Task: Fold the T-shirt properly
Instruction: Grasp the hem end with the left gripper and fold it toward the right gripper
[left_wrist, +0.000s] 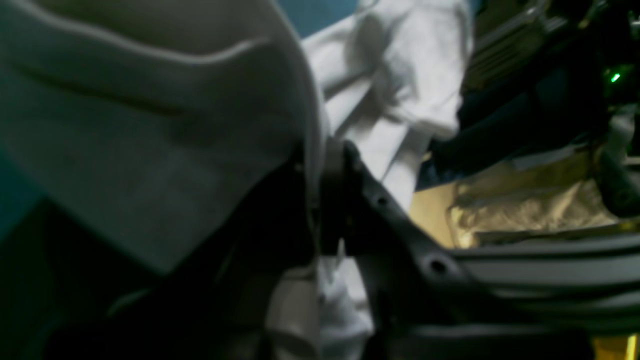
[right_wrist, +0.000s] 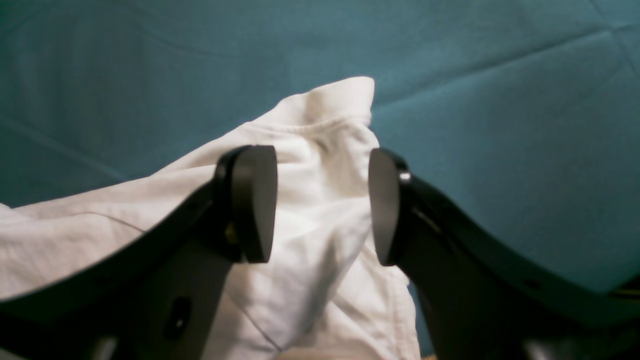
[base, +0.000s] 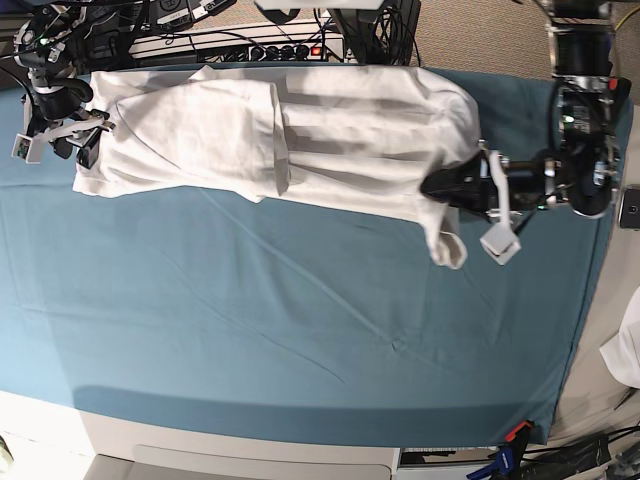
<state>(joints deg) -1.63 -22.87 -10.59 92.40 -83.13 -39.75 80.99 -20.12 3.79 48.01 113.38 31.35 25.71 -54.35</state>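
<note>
T-shirt (base: 330, 130) lies stretched along the far edge of the teal cloth (base: 300, 320), long axis running from one gripper to the other. Left gripper (base: 450, 185) is clamped on the shirt's end — a flap droops below it. Right gripper (right_wrist: 322, 205) hangs partly open with nothing held (a hemmed corner sits straight ahead between its pads), so it's the nearer arm for that end. Fabric thin, white, wrinkled; ribbed seam visible.
</note>
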